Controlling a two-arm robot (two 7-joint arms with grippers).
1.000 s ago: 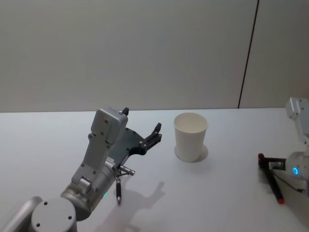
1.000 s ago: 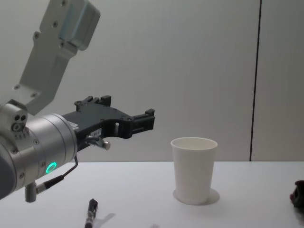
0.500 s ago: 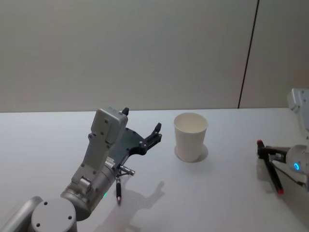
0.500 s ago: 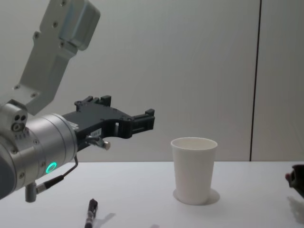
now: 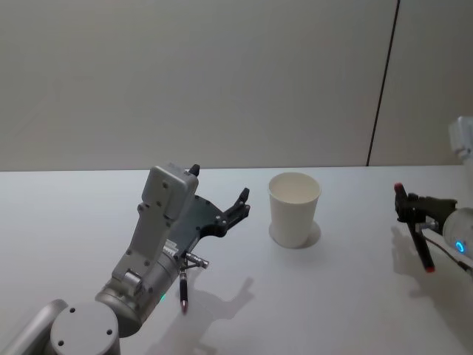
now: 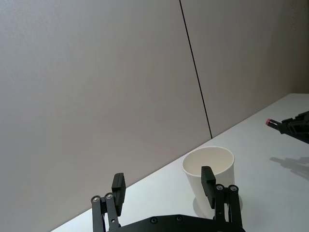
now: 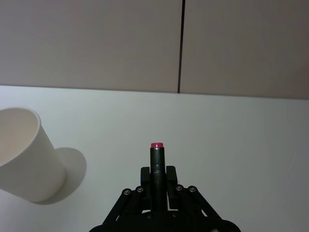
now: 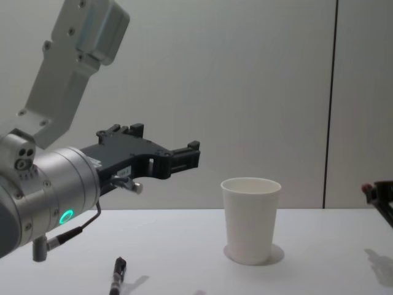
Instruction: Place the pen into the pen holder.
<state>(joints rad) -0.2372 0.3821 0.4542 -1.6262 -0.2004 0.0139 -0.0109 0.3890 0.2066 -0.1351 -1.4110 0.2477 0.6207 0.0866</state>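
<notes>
The white paper cup that serves as pen holder (image 5: 294, 208) (image 8: 250, 218) stands upright in the middle of the table, to the left of the held pen. At the table's right edge my right gripper (image 5: 408, 204) (image 7: 156, 172) is shut on a dark pen (image 5: 398, 190) (image 7: 156, 154) with a pink end, held clear above the surface. From the right wrist the cup (image 7: 24, 154) sits off to one side of the pen. My left gripper (image 5: 219, 185) (image 6: 163, 181) (image 8: 161, 144) hovers open and empty left of the cup (image 6: 222, 164).
A second dark pen (image 5: 182, 291) (image 8: 116, 275) lies on the white table (image 5: 332, 296) under my left arm. A grey wall with a dark vertical seam (image 5: 383, 81) closes the back of the table.
My right gripper has risen from the table with the pen in it and drifted slightly left. The left arm and the cup have not moved.
</notes>
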